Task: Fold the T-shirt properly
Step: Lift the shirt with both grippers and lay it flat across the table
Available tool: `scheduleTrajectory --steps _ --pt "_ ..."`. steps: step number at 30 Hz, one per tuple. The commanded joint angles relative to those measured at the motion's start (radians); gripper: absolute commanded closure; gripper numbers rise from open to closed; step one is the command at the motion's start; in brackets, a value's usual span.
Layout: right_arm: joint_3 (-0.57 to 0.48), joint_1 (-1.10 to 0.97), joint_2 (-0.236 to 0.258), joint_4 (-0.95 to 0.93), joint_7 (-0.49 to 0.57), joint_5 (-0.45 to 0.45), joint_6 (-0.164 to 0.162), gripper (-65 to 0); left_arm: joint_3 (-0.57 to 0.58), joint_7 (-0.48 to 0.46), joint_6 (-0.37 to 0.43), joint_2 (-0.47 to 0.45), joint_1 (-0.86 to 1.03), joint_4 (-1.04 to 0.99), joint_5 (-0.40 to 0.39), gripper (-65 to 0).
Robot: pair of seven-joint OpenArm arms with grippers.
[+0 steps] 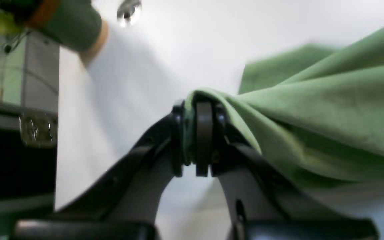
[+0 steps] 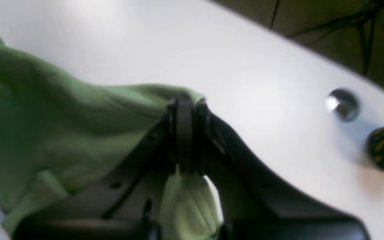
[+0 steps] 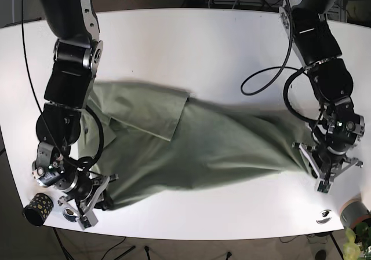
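T-shirt [image 3: 191, 147] held at both ends near the table's front edge

Green cloth hangs stretched and rumpled above the middle of the white table [image 3: 191, 40]. The right gripper [image 2: 184, 133] is clamped together on a bunched fold near the front corner on the base view's left, beside a dark yellow-spotted cylinder [image 3: 36, 208]. The left gripper [image 1: 200, 136] is pinched tight on the opposite end, near the other front corner. Farther back, one sleeve [image 3: 152, 110] lies folded over the body.
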Motion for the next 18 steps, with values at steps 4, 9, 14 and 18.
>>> scheduleTrajectory --steps 4,9,14,18 --pt "-0.053 0.176 0.069 -0.054 0.027 0.024 -0.002 0.0 -0.001 0.040 0.007 0.002 -0.196 -0.045 0.005 0.0" --pt "-0.060 0.329 0.096 -0.101 0.024 0.025 -0.002 0.0 -0.001 0.041 0.007 -0.004 -0.366 -0.086 0.006 0.0" --pt "-0.113 0.492 0.118 -0.121 -0.020 0.025 -0.002 0.0 0.000 0.038 0.007 -0.053 -0.550 -0.157 0.005 0.0" --pt "-0.159 0.568 0.136 -0.118 -0.030 0.027 -0.002 0.0 0.000 0.034 0.001 -0.075 -0.670 -0.226 0.002 0.0"
